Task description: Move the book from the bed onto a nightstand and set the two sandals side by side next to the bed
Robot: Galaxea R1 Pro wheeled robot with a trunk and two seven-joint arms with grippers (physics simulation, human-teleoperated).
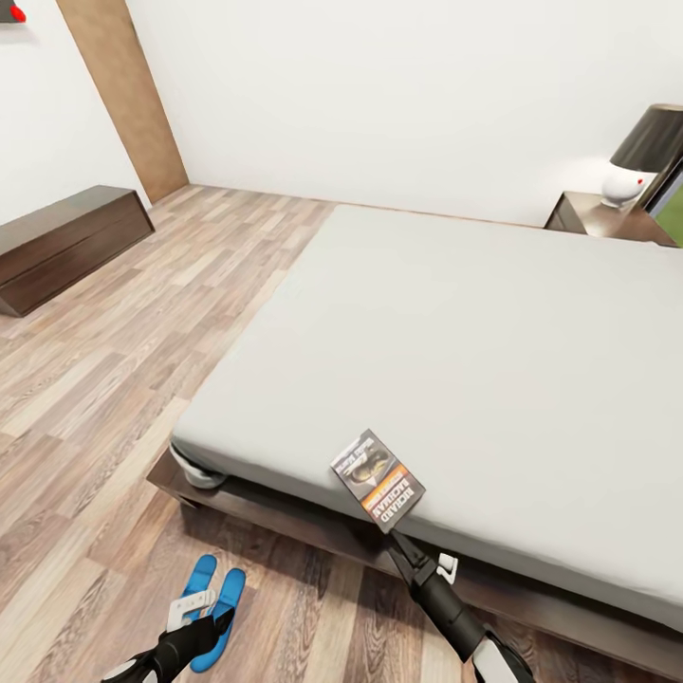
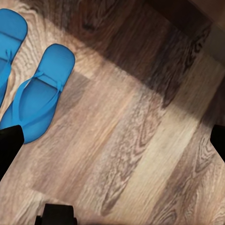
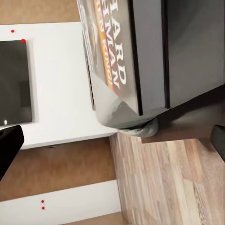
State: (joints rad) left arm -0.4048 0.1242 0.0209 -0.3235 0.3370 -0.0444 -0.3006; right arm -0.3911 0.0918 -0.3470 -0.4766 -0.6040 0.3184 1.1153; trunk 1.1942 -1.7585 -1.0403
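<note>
Paperback with the dark cover and orange band (image 1: 378,480) lies at the near edge of the big bed's pale grey mattress (image 1: 493,341), right gripper (image 1: 391,537) just at its corner, jaws apart, can't tell if touching. Bright blue flip-flops (image 1: 211,598) lie side by side on the wood-plank floor (image 1: 114,379) beside the bed; left gripper (image 1: 211,612) hovers over them, jaws wide apart.

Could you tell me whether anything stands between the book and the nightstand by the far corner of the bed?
Nothing visible does. The book, at the right gripper, is over the mattress's near edge; bare mattress stretches to the nightstand, whose top holds a lamp.
</note>
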